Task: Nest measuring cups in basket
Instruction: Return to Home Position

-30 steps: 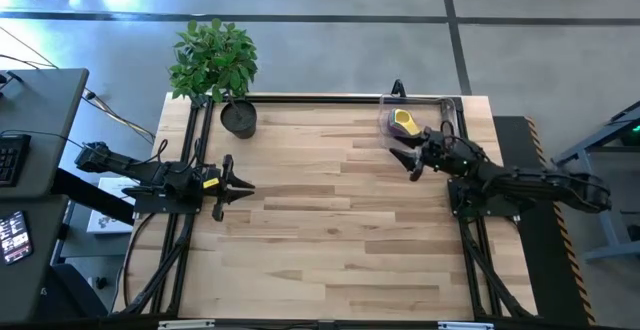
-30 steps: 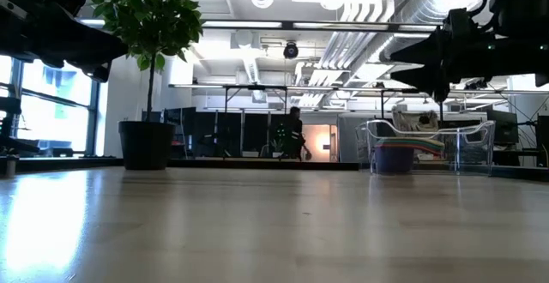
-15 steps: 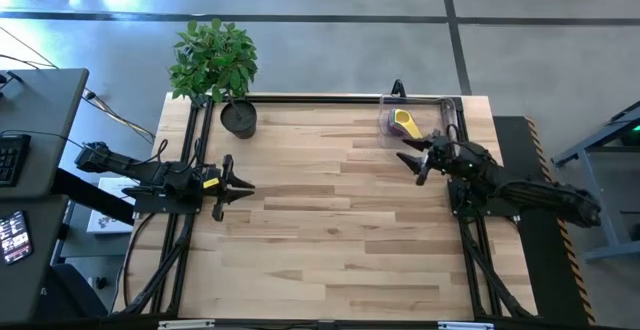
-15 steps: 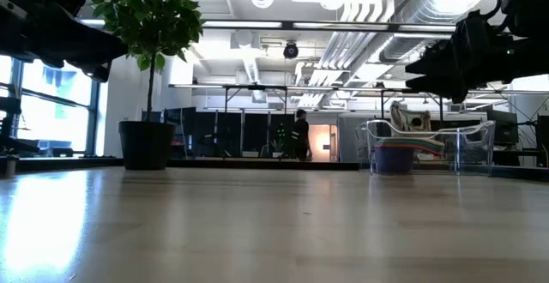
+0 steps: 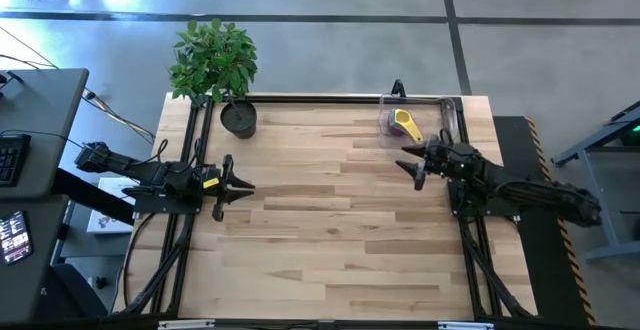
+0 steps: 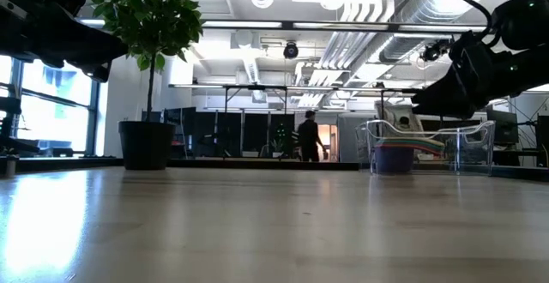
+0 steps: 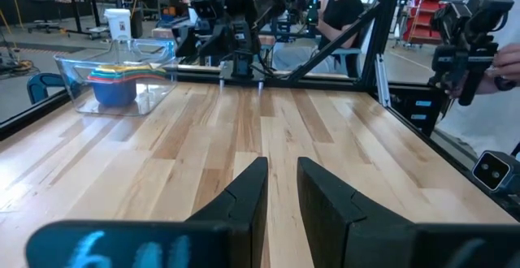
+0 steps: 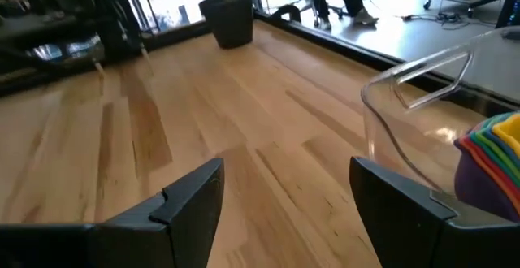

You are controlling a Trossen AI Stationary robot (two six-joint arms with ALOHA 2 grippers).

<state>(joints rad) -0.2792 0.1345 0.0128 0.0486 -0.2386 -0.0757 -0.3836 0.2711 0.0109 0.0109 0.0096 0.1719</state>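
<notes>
The clear plastic basket [image 5: 418,120] stands at the table's far right corner. Inside it the measuring cups [image 5: 400,123] sit nested in one stack, yellow on top; the stack's coloured rims also show in the right wrist view [image 8: 494,153], the low view [image 6: 403,152] and the left wrist view [image 7: 114,83]. My right gripper [image 5: 416,164] is open and empty, just near of the basket and above the table. My left gripper [image 5: 243,186] is at the table's left side, its fingers slightly apart [image 7: 279,188], holding nothing.
A black pot with a green plant [image 5: 238,118] stands at the far left corner. A dark frame rail runs along the table's far edge [image 5: 330,98]. People stand in the room beyond the table [image 7: 341,8].
My right gripper has drawn back from the basket toward the table's near edge and come down a little, staying open and empty. The stack of cups stays in the basket.
</notes>
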